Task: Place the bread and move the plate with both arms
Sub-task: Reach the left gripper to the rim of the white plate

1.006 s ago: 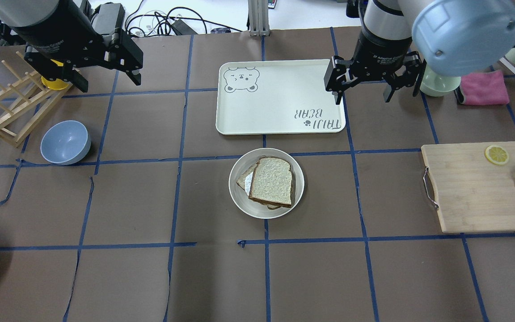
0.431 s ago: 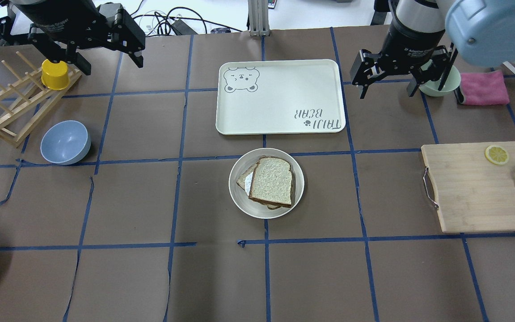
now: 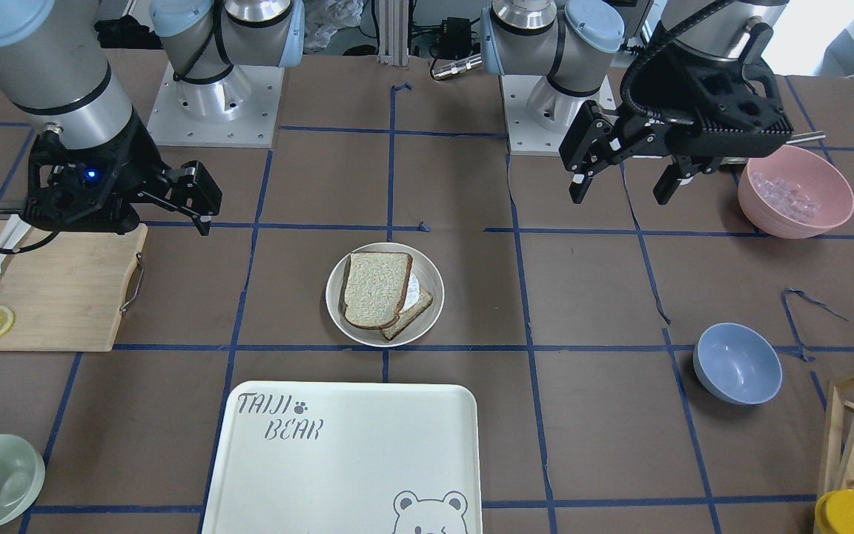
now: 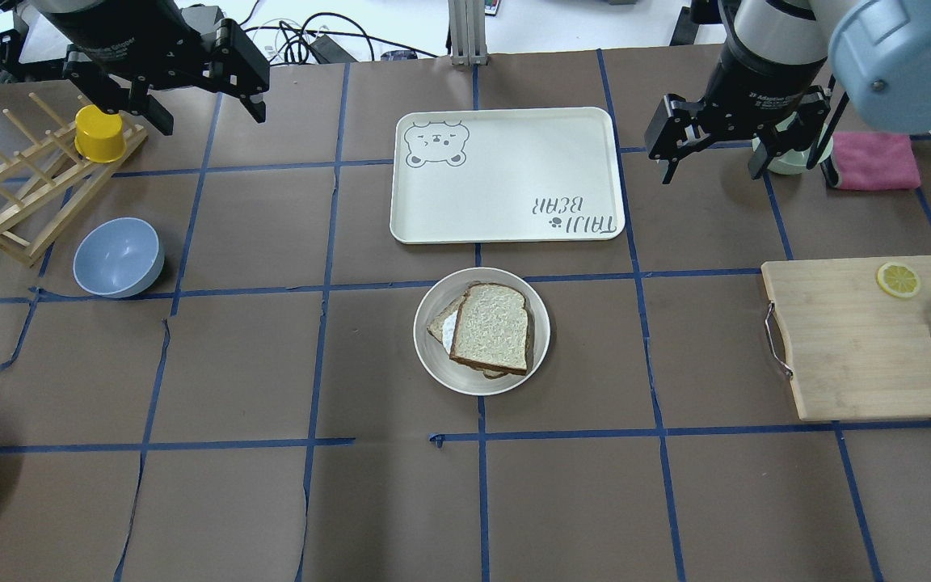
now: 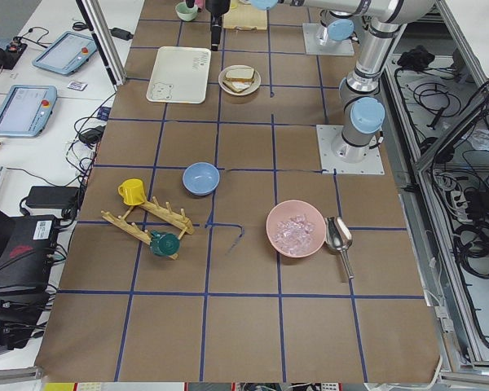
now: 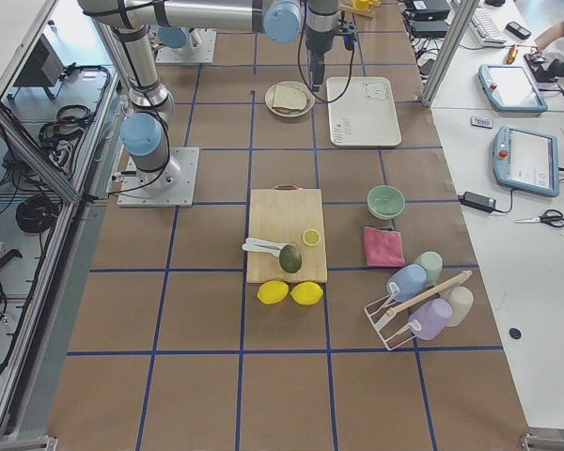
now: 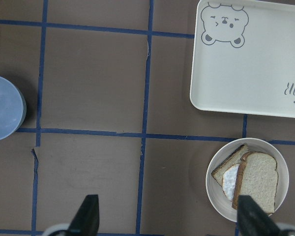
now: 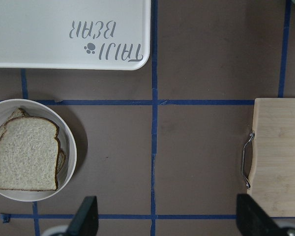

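The plain bread slice (image 4: 491, 327) lies on top of an egg-bearing slice (image 4: 444, 325) on the round cream plate (image 4: 427, 356) at the table's middle. It also shows in the front view (image 3: 375, 288) on the plate (image 3: 431, 311), in the left wrist view (image 7: 258, 181) and in the right wrist view (image 8: 25, 154). My left gripper (image 4: 200, 101) is open and empty, high at the far left. My right gripper (image 4: 714, 166) is open and empty, high at the far right. Both are well away from the plate.
A bear-print cream tray (image 4: 506, 174) lies just beyond the plate. A blue bowl (image 4: 118, 257), wooden rack (image 4: 13, 194) and yellow cup (image 4: 99, 133) stand left. A cutting board (image 4: 853, 339), pale green bowl (image 4: 789, 158) and pink cloth (image 4: 876, 160) stand right. A pink bowl (image 3: 795, 191) stands near the left arm.
Both arms have shifted a little at the same height: the left one forward, the right one to the right. Bread and plate have not moved.
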Motion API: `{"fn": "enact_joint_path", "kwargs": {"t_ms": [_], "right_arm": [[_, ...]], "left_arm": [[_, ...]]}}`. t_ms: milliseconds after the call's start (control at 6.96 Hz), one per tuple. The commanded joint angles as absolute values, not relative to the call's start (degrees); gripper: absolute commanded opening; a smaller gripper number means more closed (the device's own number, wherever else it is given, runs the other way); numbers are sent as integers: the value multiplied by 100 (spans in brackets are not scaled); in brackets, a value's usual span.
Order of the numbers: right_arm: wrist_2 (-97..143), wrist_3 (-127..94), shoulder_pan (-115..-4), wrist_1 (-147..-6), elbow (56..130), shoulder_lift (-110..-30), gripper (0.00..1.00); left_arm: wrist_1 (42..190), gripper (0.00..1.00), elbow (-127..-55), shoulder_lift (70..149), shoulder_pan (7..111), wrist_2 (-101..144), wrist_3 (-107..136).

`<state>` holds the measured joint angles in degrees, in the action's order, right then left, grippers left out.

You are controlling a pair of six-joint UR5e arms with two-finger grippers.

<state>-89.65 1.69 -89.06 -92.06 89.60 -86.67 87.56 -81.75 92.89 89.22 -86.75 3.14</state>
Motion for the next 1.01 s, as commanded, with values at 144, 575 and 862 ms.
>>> {"fn": "enact_joint_path", "kwargs": {"t_ms": [144, 575, 862], "right_arm": [[-8938, 158, -9069, -9202, 9044, -8754, 100], [-8948, 158, -9088, -9202, 9070, -8745, 100], [-8965, 193, -9088, -9211, 9070, -8719, 100]], "left_arm": [[8640, 100, -8418, 9797, 9269, -8570, 1223], [8246, 100, -9417, 10107, 9860, -8587, 1880], [7150, 100, -10393, 10134, 10185, -8613, 1969]]}}
